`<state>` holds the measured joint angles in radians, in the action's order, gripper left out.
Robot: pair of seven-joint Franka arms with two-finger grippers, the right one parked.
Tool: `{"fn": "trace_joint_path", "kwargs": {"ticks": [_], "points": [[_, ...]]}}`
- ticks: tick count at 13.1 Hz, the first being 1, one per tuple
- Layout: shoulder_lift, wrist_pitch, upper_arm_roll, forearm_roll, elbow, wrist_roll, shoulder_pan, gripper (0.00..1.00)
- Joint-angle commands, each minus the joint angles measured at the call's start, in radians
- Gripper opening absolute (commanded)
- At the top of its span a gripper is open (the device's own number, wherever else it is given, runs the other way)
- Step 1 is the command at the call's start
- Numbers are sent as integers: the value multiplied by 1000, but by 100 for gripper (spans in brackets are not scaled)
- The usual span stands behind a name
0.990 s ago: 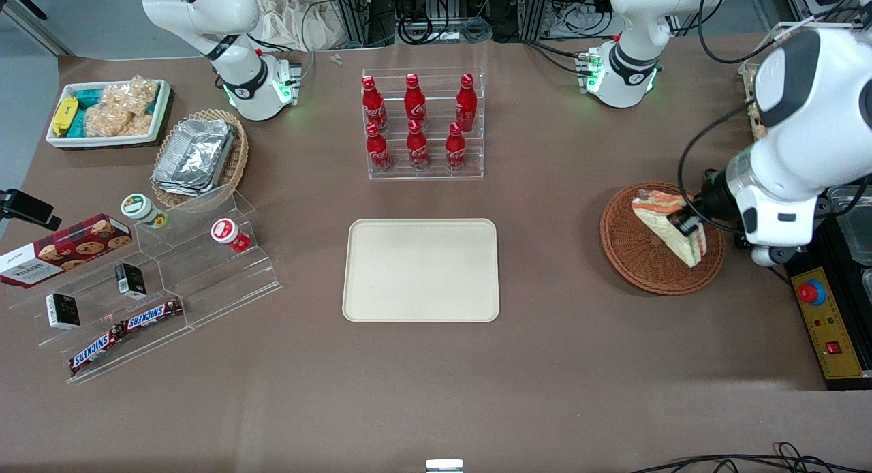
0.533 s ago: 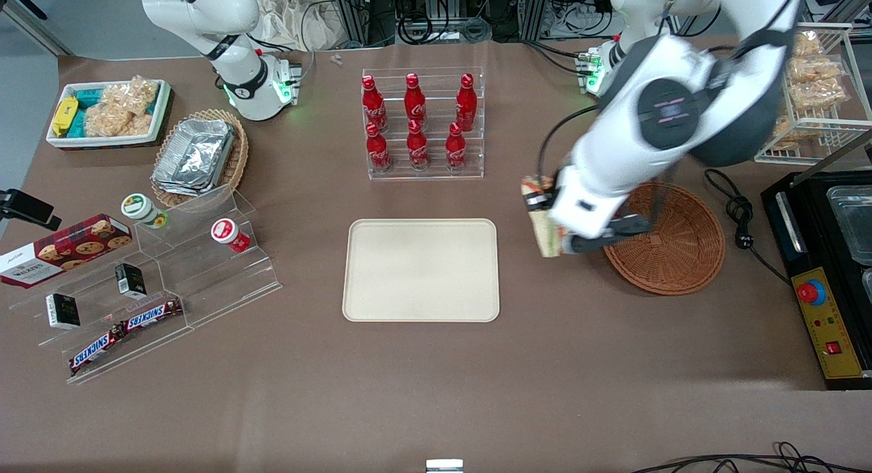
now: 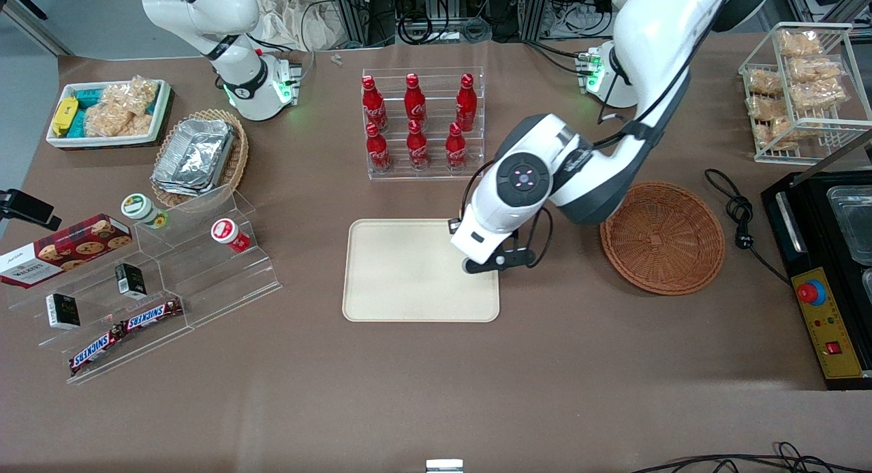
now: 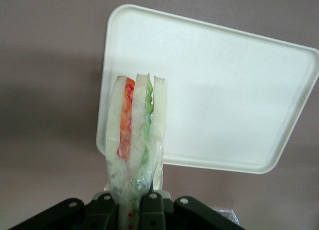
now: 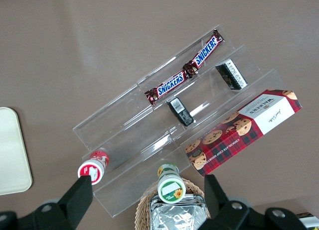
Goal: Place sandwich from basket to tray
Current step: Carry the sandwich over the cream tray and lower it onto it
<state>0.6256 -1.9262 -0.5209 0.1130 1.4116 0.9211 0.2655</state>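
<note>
Sandwich [image 4: 133, 140], pinched upright in the gripper [image 4: 133, 202], has left the now-empty basket [image 3: 662, 237] and hangs over the tray [image 3: 409, 268] edge nearest that basket, so only lowering and release remain.

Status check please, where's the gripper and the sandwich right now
Gripper shut on sandwich, above the tray edge nearest the basket. Basket holds nothing. Tray bare, nothing in the way.
</note>
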Motion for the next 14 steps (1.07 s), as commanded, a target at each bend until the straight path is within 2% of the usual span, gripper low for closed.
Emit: {"fn": "trace_joint_path", "kwargs": {"ticks": [1,4,7,9,10,11,12,14], "points": [[75,-8,4,89,-48,73,52,0],[135,-48,4,126,-48,78,66,0],[195,-117,4,258,-46,79,67,0],[192,-112,4,286,-27,71,67,0],[197,-117,4,283,-29,70,61,22],[200,-119,4,283,-33,70,61,63],[197,-117,4,284,-33,67,60,100],[174,-108,4,289,-37,81,58,100]]}}
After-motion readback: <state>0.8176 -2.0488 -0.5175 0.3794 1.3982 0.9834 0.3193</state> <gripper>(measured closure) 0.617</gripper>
